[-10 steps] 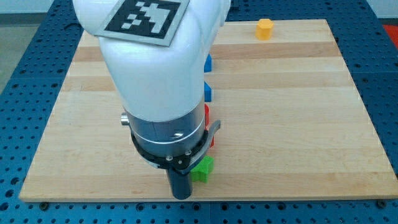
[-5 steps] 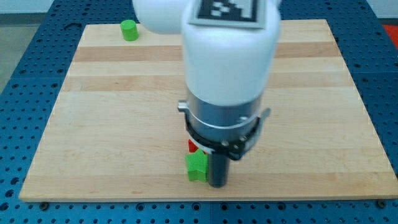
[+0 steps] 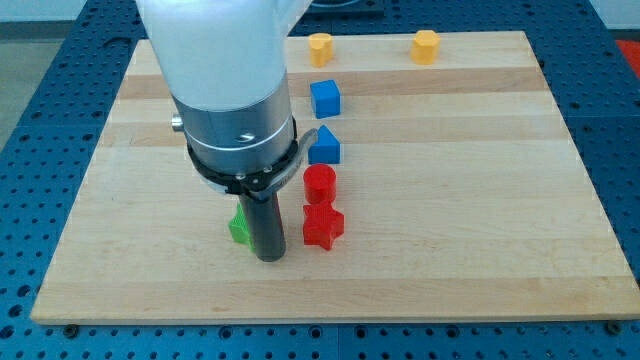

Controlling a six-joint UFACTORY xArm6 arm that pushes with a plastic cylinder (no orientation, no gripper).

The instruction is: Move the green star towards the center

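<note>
The green star (image 3: 239, 228) lies on the wooden board, left of the view's centre and low, mostly hidden behind my rod. My tip (image 3: 270, 256) rests on the board just right of and slightly below the star, touching or nearly touching it. A red star (image 3: 322, 227) lies to the right of the tip, with a red cylinder (image 3: 319, 183) above it.
A blue block (image 3: 324, 147) and a blue cube (image 3: 325, 98) stand above the red ones. Two orange blocks (image 3: 320, 48) (image 3: 426, 46) sit near the view's top edge. The arm's white body hides the board's upper left part.
The arm swung from left to right and back to the left. The green star has moved left and up, from just below the red blocks to left of them.
</note>
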